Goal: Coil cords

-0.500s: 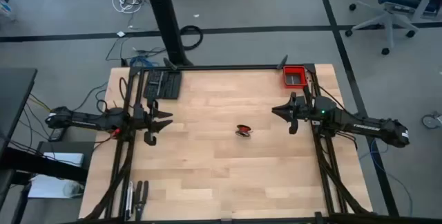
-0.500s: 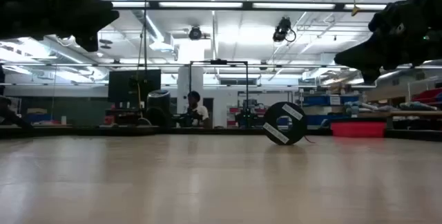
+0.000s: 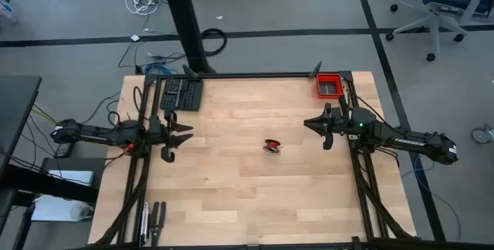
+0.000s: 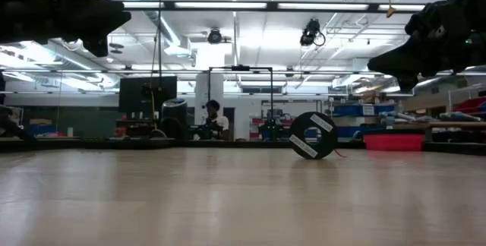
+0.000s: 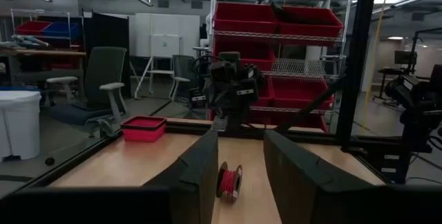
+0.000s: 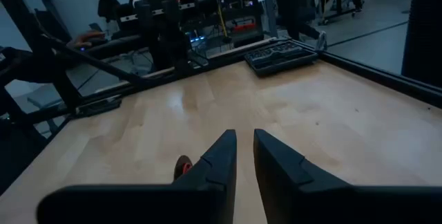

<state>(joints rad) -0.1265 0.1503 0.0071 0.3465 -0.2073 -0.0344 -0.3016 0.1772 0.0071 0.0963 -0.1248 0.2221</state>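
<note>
The red cord is wound on a small black spool (image 3: 272, 146) that stands on its rim near the table's middle. It also shows in the low view (image 4: 313, 135) and in the left wrist view (image 5: 229, 181). A short red end (image 4: 339, 153) trails on the wood beside it. My left gripper (image 3: 187, 134) hovers open at the table's left, pointing level at the spool. My right gripper (image 3: 309, 124) hovers at the right with only a narrow gap between its fingers (image 6: 245, 148). One of those fingers half hides the spool (image 6: 183, 167). Neither gripper touches anything.
A red bin (image 3: 329, 85) sits at the far right corner, and a black tray-like object (image 3: 181, 93) lies at the far left. A black frame (image 3: 255, 75) runs along the table's edges. Bare wood lies around the spool.
</note>
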